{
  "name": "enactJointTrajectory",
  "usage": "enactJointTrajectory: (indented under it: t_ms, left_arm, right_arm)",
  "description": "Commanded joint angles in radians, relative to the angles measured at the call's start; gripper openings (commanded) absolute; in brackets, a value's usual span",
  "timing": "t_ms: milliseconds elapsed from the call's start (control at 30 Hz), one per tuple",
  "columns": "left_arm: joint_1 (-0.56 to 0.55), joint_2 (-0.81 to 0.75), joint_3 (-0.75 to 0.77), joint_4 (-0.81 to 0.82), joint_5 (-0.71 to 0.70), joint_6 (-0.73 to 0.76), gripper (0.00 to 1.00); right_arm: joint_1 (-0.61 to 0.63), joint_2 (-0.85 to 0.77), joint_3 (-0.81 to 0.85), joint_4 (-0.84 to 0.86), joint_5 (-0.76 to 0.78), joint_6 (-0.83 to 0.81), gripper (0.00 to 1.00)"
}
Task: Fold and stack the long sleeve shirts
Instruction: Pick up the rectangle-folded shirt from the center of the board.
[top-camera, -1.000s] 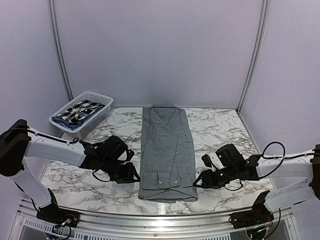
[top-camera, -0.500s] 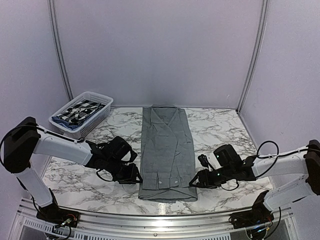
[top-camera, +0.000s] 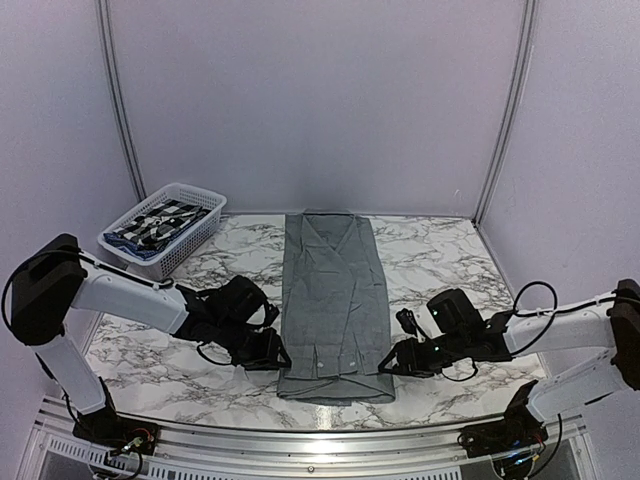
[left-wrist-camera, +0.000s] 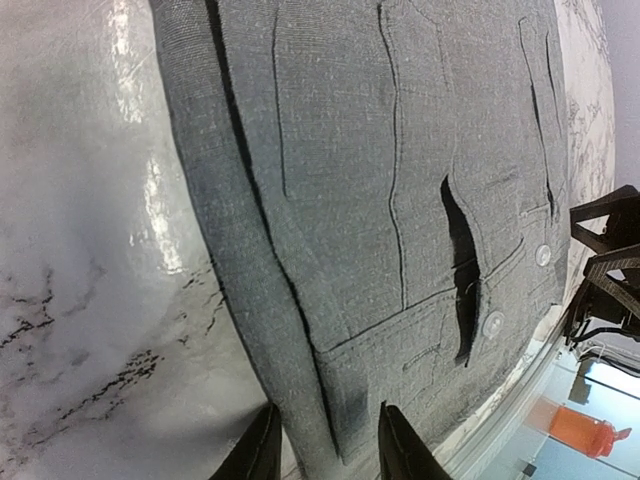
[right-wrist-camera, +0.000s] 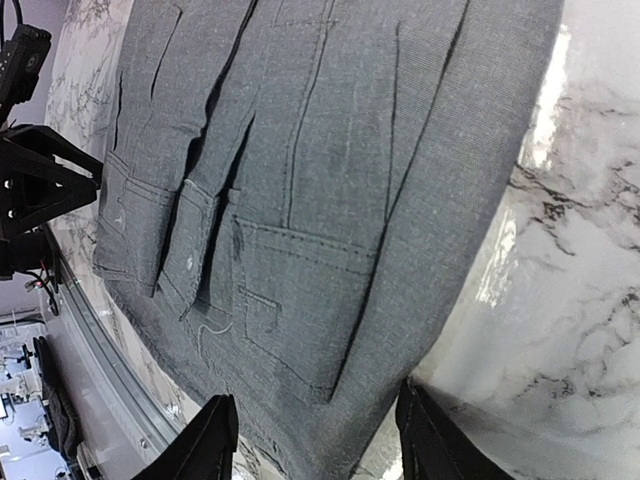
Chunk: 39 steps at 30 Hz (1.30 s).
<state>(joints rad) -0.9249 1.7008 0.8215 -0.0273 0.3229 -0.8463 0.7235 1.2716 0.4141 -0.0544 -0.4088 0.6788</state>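
We've got the white marble-pattern table (top-camera: 440, 250) with the plain mid-grey button-front shirt (top-camera: 333, 300) lying flat down its middle, folded into a long narrow strip. Its long axis runs from the near edge straight toward the back wall, collar end far, buttoned cuffs near. A white plastic basket (top-camera: 195, 235) holding checked fabric sits far left. The left claw (left-wrist-camera: 328, 410) is partly open, its fingers straddling the strip's near-left edge. The right claw (right-wrist-camera: 315, 392) gapes wider around the near-right corner. Neither has it pinched.
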Motion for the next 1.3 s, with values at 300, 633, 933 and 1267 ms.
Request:
enactJointTrajectory:
  t_ms: [300, 633, 933, 1267]
  left_arm:
    - [-0.034, 0.03, -0.032, -0.05, 0.002, -0.02, 0.34]
    - [-0.044, 0.057, -0.05, 0.018, 0.042, -0.061, 0.25]
    - [-0.045, 0.072, -0.039, 0.074, 0.061, -0.08, 0.15]
    - [-0.045, 0.034, -0.033, 0.082, 0.059, -0.081, 0.0]
  right_arm:
    - [0.01, 0.058, 0.005, -0.068, 0.004, 0.035, 0.5]
    - [0.012, 0.066, 0.007, -0.015, -0.011, 0.067, 0.37]
    - [0.011, 0.074, 0.015, 0.003, -0.021, 0.071, 0.25]
    - [0.012, 0.064, 0.047, -0.004, -0.026, 0.066, 0.0]
